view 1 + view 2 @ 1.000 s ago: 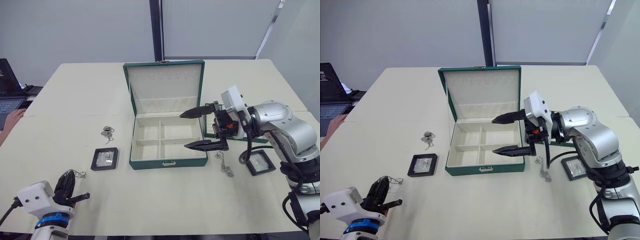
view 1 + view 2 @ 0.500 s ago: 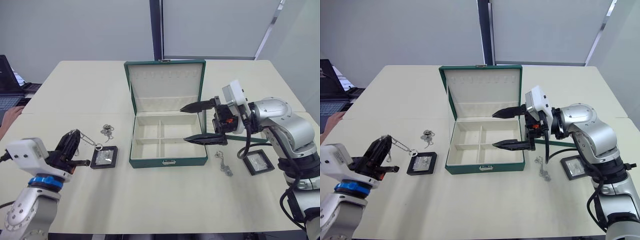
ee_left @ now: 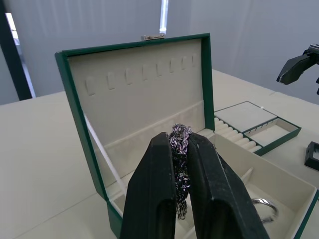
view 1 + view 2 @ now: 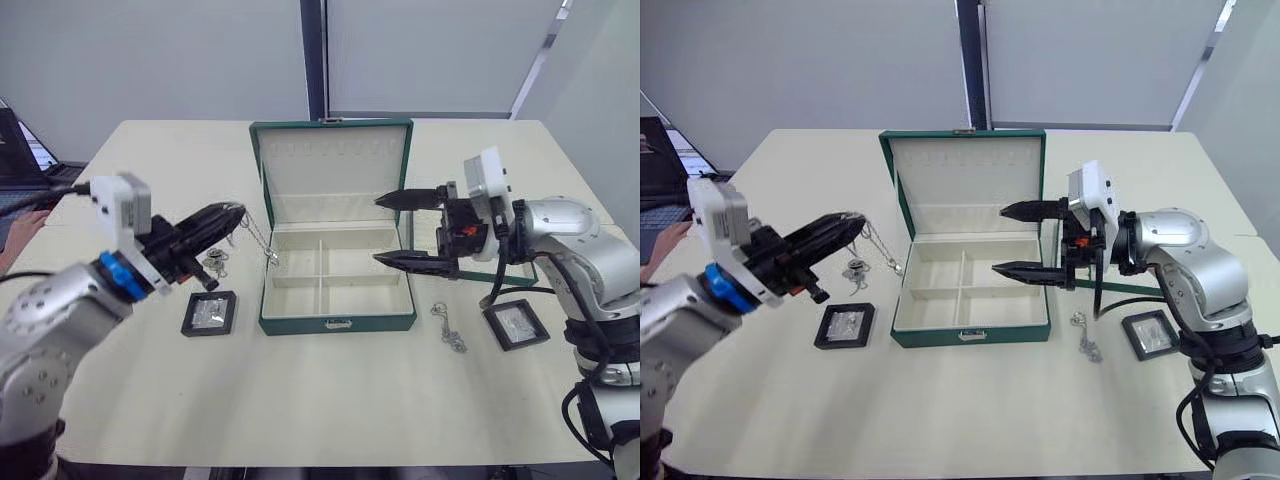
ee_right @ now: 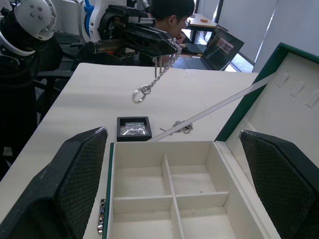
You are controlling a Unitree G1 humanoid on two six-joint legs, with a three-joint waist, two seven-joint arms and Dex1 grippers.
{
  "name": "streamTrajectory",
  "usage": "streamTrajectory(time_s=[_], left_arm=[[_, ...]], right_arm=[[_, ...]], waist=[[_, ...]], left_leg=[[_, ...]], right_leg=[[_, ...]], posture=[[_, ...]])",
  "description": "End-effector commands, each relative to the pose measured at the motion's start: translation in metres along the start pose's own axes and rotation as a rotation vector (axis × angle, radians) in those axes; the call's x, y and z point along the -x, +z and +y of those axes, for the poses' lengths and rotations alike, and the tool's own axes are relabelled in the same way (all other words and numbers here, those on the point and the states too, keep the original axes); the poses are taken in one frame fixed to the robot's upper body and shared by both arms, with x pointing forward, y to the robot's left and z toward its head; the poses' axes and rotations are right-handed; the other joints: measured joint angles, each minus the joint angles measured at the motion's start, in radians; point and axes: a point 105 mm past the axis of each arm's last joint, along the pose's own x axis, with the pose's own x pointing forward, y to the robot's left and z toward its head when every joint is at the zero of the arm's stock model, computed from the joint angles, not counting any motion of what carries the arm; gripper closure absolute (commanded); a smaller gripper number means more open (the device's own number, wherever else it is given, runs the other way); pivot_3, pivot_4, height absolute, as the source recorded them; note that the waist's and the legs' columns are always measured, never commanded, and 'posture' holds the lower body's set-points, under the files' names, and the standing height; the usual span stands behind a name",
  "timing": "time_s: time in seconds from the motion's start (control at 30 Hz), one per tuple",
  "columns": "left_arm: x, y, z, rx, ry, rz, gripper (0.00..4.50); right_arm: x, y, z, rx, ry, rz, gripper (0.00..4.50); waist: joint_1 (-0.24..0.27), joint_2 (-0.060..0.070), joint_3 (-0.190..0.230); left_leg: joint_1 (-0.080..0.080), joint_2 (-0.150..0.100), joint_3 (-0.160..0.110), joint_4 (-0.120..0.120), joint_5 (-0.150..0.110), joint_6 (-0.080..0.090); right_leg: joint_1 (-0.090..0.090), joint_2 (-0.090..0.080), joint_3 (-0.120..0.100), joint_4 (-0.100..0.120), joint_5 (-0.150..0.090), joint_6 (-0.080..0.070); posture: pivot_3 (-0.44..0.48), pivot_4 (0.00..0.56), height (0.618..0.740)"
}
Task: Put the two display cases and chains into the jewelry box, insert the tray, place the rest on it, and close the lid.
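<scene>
A chain (image 4: 256,237) is held pinched in the left gripper (image 4: 232,215) just beside the open jewelry box (image 4: 338,322), so carrying over a compartment and release are called for, while the right gripper (image 4: 404,229) hangs spread and empty above it.

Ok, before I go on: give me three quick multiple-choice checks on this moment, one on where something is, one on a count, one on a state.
1. Where is the chain held by the left gripper?
A. hanging at the box's left edge
B. lying on the tray
C. beside the right display case

2. How many inner compartments does the jewelry box have?
A. two
B. four
C. six

3. The right gripper is:
A. shut on a case
B. shut on nothing
C. open

Answers:
1 A: the chain dangles from the left gripper beside the jewelry box.
2 B: dividers cross once.
3 C: the right gripper has its fingers spread, holding nothing.
</scene>
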Motion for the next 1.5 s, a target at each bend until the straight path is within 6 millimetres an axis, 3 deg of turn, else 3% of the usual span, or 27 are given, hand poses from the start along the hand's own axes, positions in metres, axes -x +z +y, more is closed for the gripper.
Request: streamTrajectory(time_s=[0.03,0.27,0.5,0.93,1.5], left_arm=[[-0.016,-0.007,0.003,0.015,-0.102,0.065,4.42],[-0.036,-0.025,0.013,0.001,-0.223,0.154,4.42],[-0.05,-0.038,0.032,-0.02,-0.228,0.198,4.42],[-0.059,-0.064,0.031,-0.036,-0.277,0.258,4.42],[-0.068,-0.071,0.03,-0.06,-0.262,0.252,4.42]], right_arm=[[0.002,0.013,-0.001,0.048,-0.053,-0.018,0.0],[0.002,0.007,0.003,0.043,-0.109,0.012,0.0],[-0.005,0.009,0.007,0.052,-0.15,-0.005,0.0],[-0.008,0.007,0.018,0.024,-0.17,-0.009,0.0],[-0.008,0.006,0.02,0.014,-0.175,-0.005,0.0]], waist=[[-0.001,0.0,0.0],[-0.005,0.0,0.0],[-0.011,0.0,0.0],[-0.021,0.0,0.0],[-0.022,0.0,0.0]], left_leg=[[0.0,0.0,0.0,0.0,0.0,0.0],[-0.001,0.0,0.0,0.0,0.0,0.0],[-0.002,0.0,0.0,0.0,0.0,0.0],[-0.002,0.0,-0.001,0.0,0.0,0.0],[-0.002,0.0,-0.001,0.001,0.0,0.0]], right_leg=[[0.0,0.0,0.0,0.0,0.0,0.0],[-0.003,0.001,0.0,0.001,0.0,0.0],[-0.004,0.001,0.0,0.001,0.0,0.0],[-0.004,0.001,0.0,0.001,0.0,0.0],[-0.004,0.001,0.0,0.002,0.0,0.0]], posture=[[0.0,0.15,0.74],[0.0,0.15,0.74],[0.0,0.15,0.74],[0.0,0.15,0.74],[0.0,0.15,0.74]])
